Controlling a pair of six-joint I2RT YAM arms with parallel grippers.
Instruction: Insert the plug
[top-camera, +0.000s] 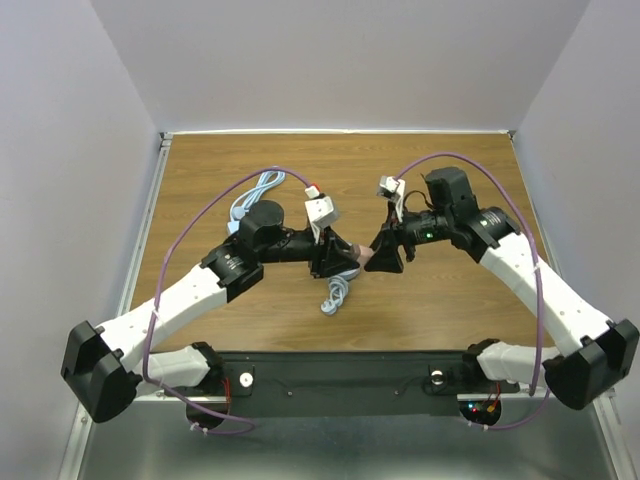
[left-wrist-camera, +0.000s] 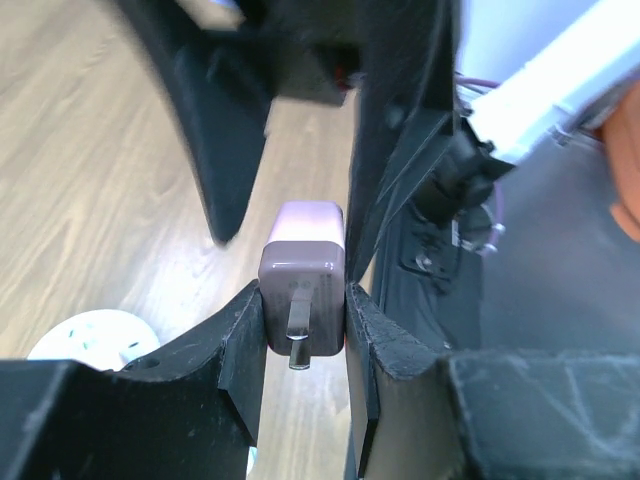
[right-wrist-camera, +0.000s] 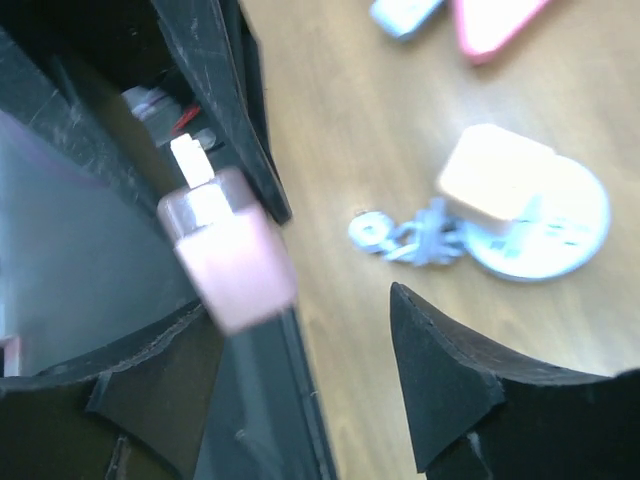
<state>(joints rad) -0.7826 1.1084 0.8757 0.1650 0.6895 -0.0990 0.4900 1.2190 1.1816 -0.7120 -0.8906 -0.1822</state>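
Note:
A pink plug block (left-wrist-camera: 303, 265) with metal prongs facing the camera is pinched between the fingers of my left gripper (left-wrist-camera: 305, 305), above the wooden table. In the top view the left gripper (top-camera: 342, 262) and right gripper (top-camera: 384, 254) meet nose to nose at the table's middle, with the pink plug (top-camera: 367, 256) between them. In the right wrist view the plug (right-wrist-camera: 232, 262) sits between the open jaws of my right gripper (right-wrist-camera: 300, 345), close to the left finger (right-wrist-camera: 130, 375) and apart from the right finger (right-wrist-camera: 450, 385). I cannot tell if it touches.
On the table below lie a coiled light-blue cable (right-wrist-camera: 415, 235) and a white round disc (right-wrist-camera: 545, 235) carrying a cream block (right-wrist-camera: 495, 175). The coil also shows in the top view (top-camera: 335, 292). More light-blue cable (top-camera: 255, 195) lies at the back left.

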